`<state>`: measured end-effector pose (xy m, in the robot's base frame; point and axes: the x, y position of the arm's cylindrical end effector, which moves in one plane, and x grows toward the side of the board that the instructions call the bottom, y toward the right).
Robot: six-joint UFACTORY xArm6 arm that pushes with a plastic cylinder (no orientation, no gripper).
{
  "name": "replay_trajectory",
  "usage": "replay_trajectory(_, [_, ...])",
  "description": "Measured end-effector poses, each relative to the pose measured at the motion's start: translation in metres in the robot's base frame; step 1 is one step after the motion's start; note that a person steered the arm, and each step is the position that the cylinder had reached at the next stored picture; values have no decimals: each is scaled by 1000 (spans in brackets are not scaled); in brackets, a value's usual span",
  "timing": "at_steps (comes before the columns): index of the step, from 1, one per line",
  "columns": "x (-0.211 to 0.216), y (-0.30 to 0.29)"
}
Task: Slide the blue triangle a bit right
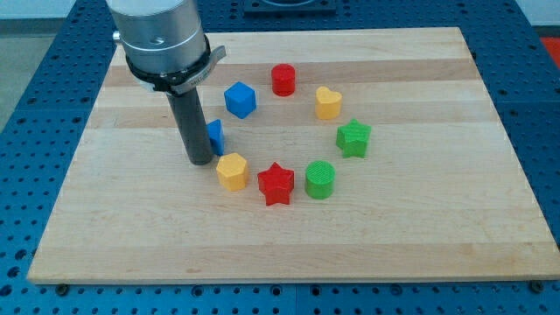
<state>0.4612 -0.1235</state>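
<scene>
The blue triangle [216, 135] lies left of the board's middle, mostly hidden behind my rod. My tip [200, 161] rests on the board just left of and slightly below it, touching or nearly touching its left side. The blocks form a ring: a blue cube [240, 100] above the triangle, a red cylinder [283, 80], a yellow heart [327, 102], a green star [353, 138], a green cylinder [320, 179], a red star [276, 183] and a yellow hexagon [232, 171] just right of and below my tip.
The wooden board [437, 236] lies on a blue perforated table [26, 175]. The arm's grey body [162, 39] hangs over the board's top left part.
</scene>
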Motion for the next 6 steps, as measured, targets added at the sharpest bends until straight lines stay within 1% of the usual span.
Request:
replay_trajectory(2, [2,-27])
replay_trajectory(3, [-6,-32])
replay_trajectory(4, [-18,-23])
replay_trajectory(5, [-18,-24])
replay_trajectory(6, [-18,-10])
